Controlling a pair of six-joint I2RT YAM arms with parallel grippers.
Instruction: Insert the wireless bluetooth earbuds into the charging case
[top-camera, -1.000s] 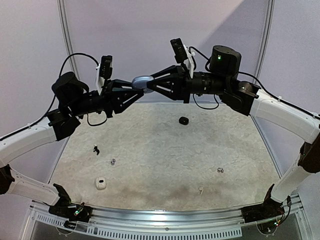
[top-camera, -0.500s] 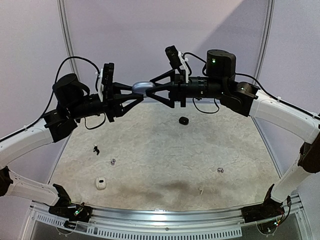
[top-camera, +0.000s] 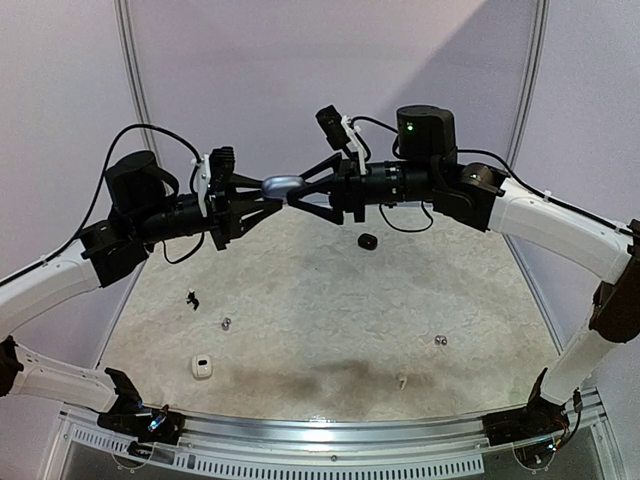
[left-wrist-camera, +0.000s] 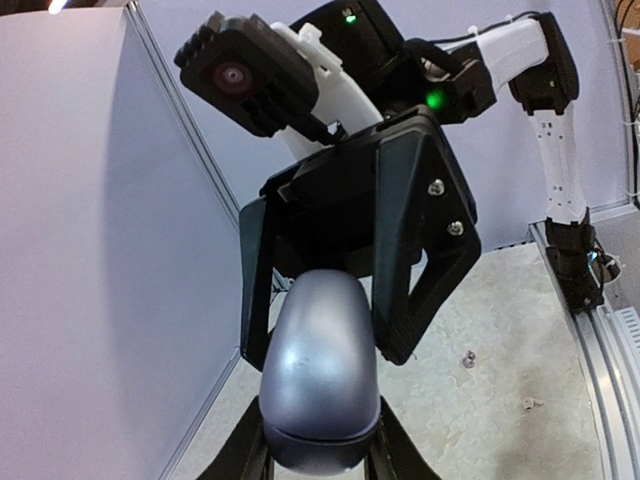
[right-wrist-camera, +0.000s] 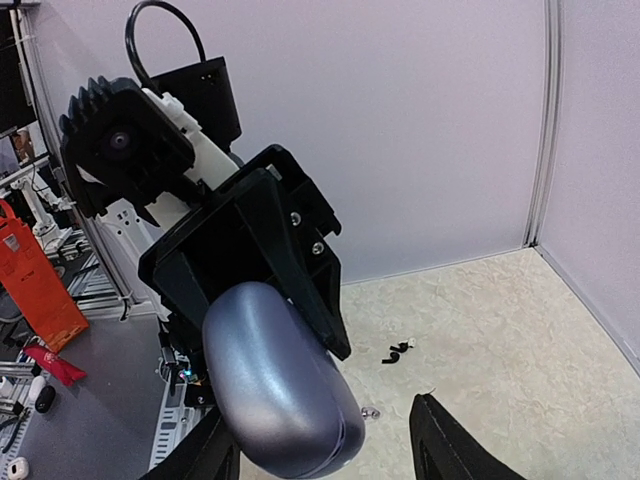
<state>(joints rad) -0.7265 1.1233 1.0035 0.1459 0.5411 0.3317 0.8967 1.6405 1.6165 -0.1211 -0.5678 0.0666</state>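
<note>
The charging case (top-camera: 283, 184), a silvery-grey pebble with its lid down, hangs high over the table's far side. My left gripper (top-camera: 273, 188) is shut on its base end (left-wrist-camera: 320, 380). My right gripper (top-camera: 298, 193) faces it, open, and its fingers straddle the case's other end (right-wrist-camera: 280, 390) with a gap on one side. Loose earbuds lie on the table: a black one (top-camera: 193, 297), a silvery one (top-camera: 227, 323), another silvery one (top-camera: 439, 340) and a pale one (top-camera: 402, 380). The black earbud (right-wrist-camera: 399, 351) also shows below in the right wrist view.
A small black case (top-camera: 367, 241) sits at the far middle of the table. A white case (top-camera: 202, 367) lies near the front left. Pale walls close the table's back and sides, and a metal rail (top-camera: 330, 432) runs along the near edge.
My right gripper has opened off the case. Both grippers and the case have shifted slightly lower in the top view, and the left wrist has rolled.
</note>
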